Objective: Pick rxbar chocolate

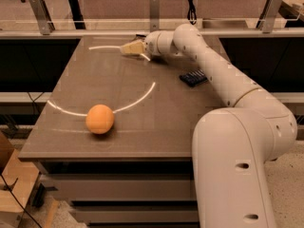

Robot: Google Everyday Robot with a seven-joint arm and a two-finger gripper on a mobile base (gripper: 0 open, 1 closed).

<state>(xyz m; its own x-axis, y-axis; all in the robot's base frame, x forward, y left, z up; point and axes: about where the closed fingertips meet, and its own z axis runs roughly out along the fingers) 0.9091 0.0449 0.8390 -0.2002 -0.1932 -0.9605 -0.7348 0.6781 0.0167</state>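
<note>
1. Chocolate bar [139, 36]: only a dark sliver shows, at the far edge of the desk [156, 137], just behind the gripper [130, 48]. It is mostly hidden, so treat this identification as a judgement.
2. Step in hand, as judged: closing on that bar. It lies flat and low, so come down over its narrow sides, keep close to the desk top and close gently. A sideways push this near the edge could slide it off the back.
3. Jaws: you cannot tell how far open they are, or whether they hold anything.
4. Arm [223, 75]: stretched long from the base at near right, with the wrist turned so the gripper points left, low over the far edge.
5. Second dark bar [194, 78]: lies beside the forearm. Leave it.
6. Orange [99, 118]: front left, well apart.
</note>
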